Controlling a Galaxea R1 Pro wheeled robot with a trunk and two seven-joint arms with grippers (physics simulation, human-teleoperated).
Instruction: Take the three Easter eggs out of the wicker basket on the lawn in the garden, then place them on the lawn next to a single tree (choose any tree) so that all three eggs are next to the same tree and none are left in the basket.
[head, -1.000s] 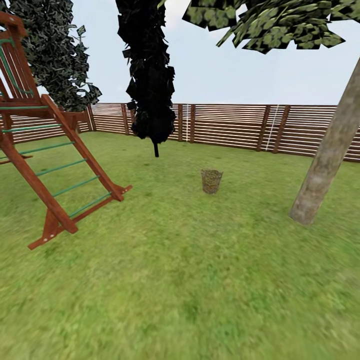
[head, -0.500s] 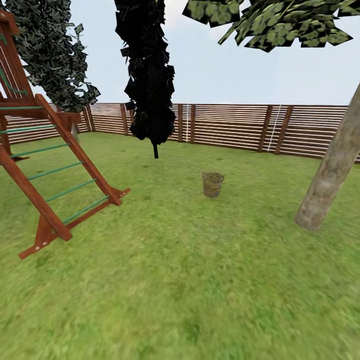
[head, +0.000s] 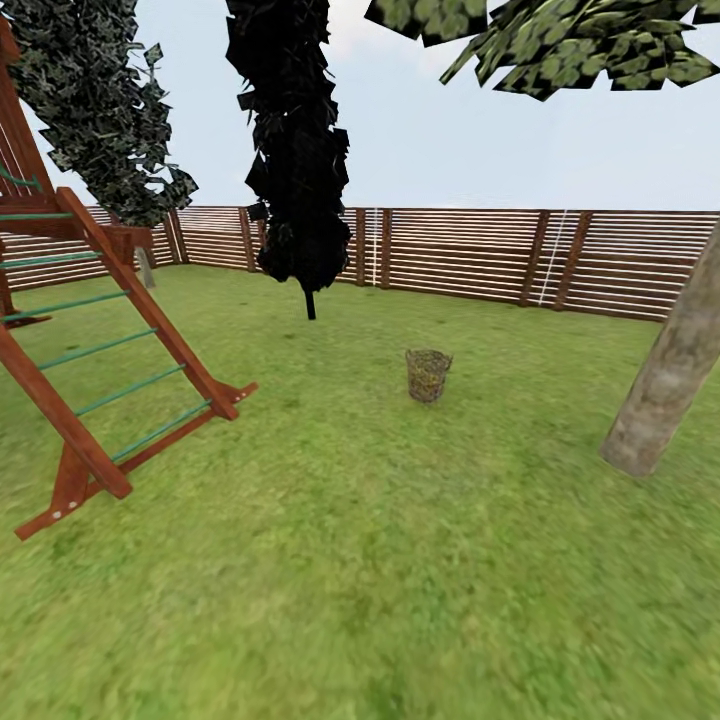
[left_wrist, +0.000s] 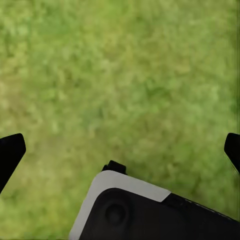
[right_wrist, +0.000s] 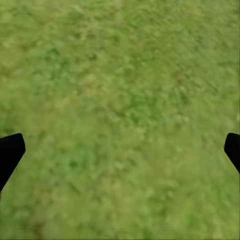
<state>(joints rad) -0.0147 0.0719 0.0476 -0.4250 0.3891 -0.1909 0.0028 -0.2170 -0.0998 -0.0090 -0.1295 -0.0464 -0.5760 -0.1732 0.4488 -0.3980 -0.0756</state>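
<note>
The wicker basket (head: 428, 375) stands upright on the lawn (head: 360, 560) well ahead of me, a little right of centre in the head view. Its weave hides whatever lies inside, so the eggs are hidden. A tree (head: 668, 380) with a thick pale trunk leans up from the grass at the right, its leafy crown (head: 560, 45) overhead. My left gripper (left_wrist: 120, 150) hangs open over bare grass, its black fingertips (left_wrist: 10, 152) far apart. My right gripper (right_wrist: 120, 150) is open too, above grass, with its fingertips (right_wrist: 10, 152) at the frame's sides.
A red-brown play tower (head: 90, 350) with green rungs stands at the left. A narrow black cypress (head: 295, 160) rises behind the basket, and a dark leafy tree (head: 95, 110) at the far left. A slatted wooden fence (head: 480, 255) rings the yard. Part of my own body (left_wrist: 150, 210) shows below the left gripper.
The whole head view has shifted: the play tower slid left and down, the basket and trunk sit slightly lower and further right, as the camera moved forward. The basket itself has not moved.
</note>
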